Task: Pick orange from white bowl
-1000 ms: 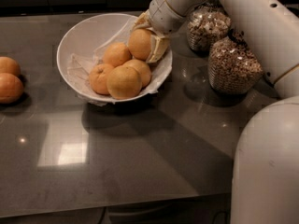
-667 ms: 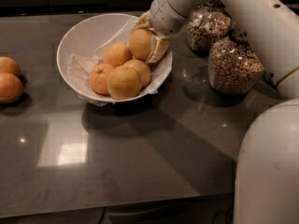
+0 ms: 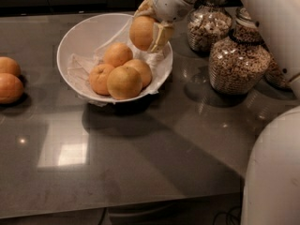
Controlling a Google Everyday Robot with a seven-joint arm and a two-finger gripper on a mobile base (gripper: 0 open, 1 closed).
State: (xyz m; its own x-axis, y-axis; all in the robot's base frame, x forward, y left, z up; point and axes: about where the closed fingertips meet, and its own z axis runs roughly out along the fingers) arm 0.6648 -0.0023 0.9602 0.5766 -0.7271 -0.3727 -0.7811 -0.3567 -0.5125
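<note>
The white bowl (image 3: 80, 36) with crinkled paper lining stands at the back left of the dark table. My gripper (image 3: 149, 28) is shut on the orange (image 3: 141, 32) and holds it lifted above the bowl's right rim, its pale fingers (image 3: 161, 34) on either side of the fruit. Several other oranges lie in the bowl: one (image 3: 124, 82) at the front, one (image 3: 117, 54) behind it, one (image 3: 100, 78) to the left and one (image 3: 142, 71) on the right.
Two loose oranges (image 3: 9, 78) lie on the table at the left edge. Three glass cereal jars (image 3: 235, 62) (image 3: 208, 28) stand right of the bowl. My white arm and base (image 3: 274, 172) fill the right side.
My gripper has risen with the orange in it, lifting it off the pile to above the bowl's right rim. The other oranges have stayed put.
</note>
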